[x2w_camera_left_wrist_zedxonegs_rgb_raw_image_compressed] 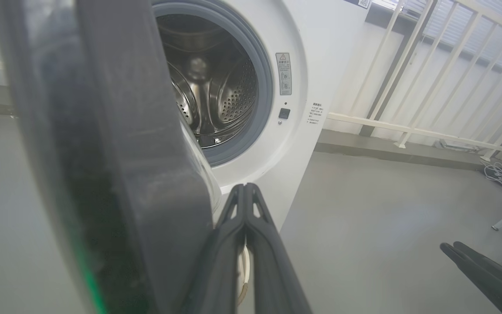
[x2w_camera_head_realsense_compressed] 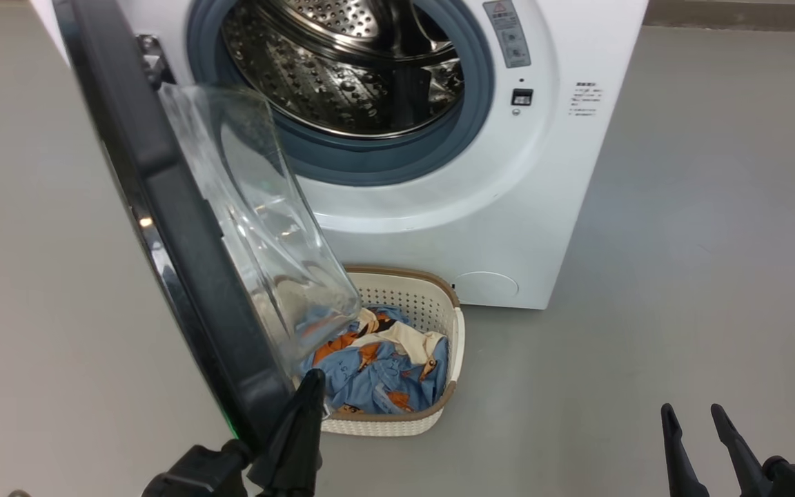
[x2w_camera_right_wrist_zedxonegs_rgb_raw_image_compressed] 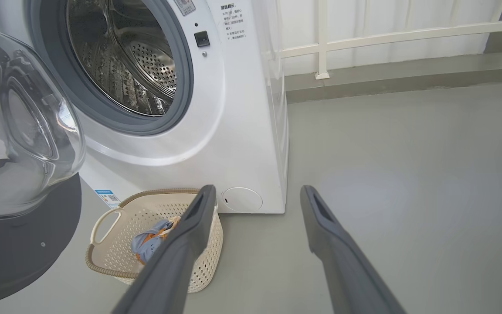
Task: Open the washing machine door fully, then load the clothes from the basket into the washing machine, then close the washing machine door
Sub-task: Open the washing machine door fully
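The washing machine (x2w_camera_head_realsense_compressed: 453,228) is big & white, in the top middle of the head pic. Its round hole shows a shiny drum (x2w_camera_head_realsense_compressed: 342,76) w/ lots of little holes. A grey-blue rubber ring (x2w_camera_head_realsense_compressed: 377,166) goes round the hole.

The washing machine door (x2w_camera_head_realsense_compressed: 183,276) is open. It stands out on the left side of the pic, from the top left down to the btm middle. It has a fat black rim & a clear glass bowl (x2w_camera_head_realsense_compressed: 259,228) that sticks out to the right.

The basket (x2w_camera_head_realsense_compressed: 442,304) sits on the grey floor (x2w_camera_head_realsense_compressed: 680,276), right in front of the machine, low in the middle of the pic. The glass bowl covers its left part. The clothes (x2w_camera_head_realsense_compressed: 384,373) are in the basket, all scrunched up: blue w/ orange bits & some cream.

The left claw (x2w_camera_head_realsense_compressed: 312,386) is at the btm of the pic, left of middle. Its 2 fingers are pressed tight together w/ nothing btwn them. It is right nxt to the low edge of the door's black rim, & its tip lies over the basket's near left corner in the pic. Can't tell if it touches the door.

The right claw (x2w_camera_head_realsense_compressed: 693,414) is at the btm right, well away from the basket & the machine. Its fingers are spread wide & hold nothing. In the right wrist pic a white rail (x2w_camera_right_wrist_zedxonegs_rgb_raw_image_compressed: 364,37) runs along the top right.
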You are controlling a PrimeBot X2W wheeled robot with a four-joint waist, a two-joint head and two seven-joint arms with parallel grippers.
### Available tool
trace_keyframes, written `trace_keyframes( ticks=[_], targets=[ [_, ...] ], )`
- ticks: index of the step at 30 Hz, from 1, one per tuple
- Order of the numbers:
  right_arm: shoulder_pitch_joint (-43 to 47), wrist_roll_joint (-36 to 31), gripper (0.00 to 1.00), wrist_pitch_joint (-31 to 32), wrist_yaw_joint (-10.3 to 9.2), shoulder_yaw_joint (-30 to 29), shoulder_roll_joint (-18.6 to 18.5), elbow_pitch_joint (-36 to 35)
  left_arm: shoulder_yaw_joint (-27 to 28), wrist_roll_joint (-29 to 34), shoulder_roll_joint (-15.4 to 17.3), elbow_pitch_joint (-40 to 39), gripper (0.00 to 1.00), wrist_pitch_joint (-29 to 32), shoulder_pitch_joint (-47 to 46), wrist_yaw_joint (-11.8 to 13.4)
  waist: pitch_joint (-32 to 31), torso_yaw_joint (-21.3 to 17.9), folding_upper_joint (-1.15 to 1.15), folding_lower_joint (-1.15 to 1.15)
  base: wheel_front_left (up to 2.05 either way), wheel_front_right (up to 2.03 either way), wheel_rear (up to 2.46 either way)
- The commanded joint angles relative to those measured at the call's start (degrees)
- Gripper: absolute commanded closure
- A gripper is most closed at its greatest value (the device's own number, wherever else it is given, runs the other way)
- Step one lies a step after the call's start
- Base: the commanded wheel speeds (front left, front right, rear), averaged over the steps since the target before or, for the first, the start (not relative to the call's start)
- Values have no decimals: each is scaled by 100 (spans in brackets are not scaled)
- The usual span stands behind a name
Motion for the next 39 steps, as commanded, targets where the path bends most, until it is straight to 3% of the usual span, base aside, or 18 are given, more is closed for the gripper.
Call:
trace_keyframes(
  ticks=[1,12,22,30,39],
  targets=[
    [-159,33,0,-68,52,167,-55,-112,307,-37,21,-103,100,-89,-228,102,-10,84,0,0,0,0,0],
    [-116,52,0,-68,52,231,-104,-90,667,-142,76,-2,100,-246,-152,296,-25,369,0,0,0,0,0],
    [-150,62,0,-68,52,339,-125,-74,1647,-442,334,268,100,-524,-77,541,39,580,0,0,0,0,0],
    [-180,82,0,-68,52,400,-175,-56,2294,-670,517,597,100,-760,-192,633,93,580,0,0,0,0,0],
    [-208,105,0,-68,52,463,-225,-12,2940,-949,765,1482,100,-1043,-679,647,101,461,0,0,0,0,0]
  ],
)
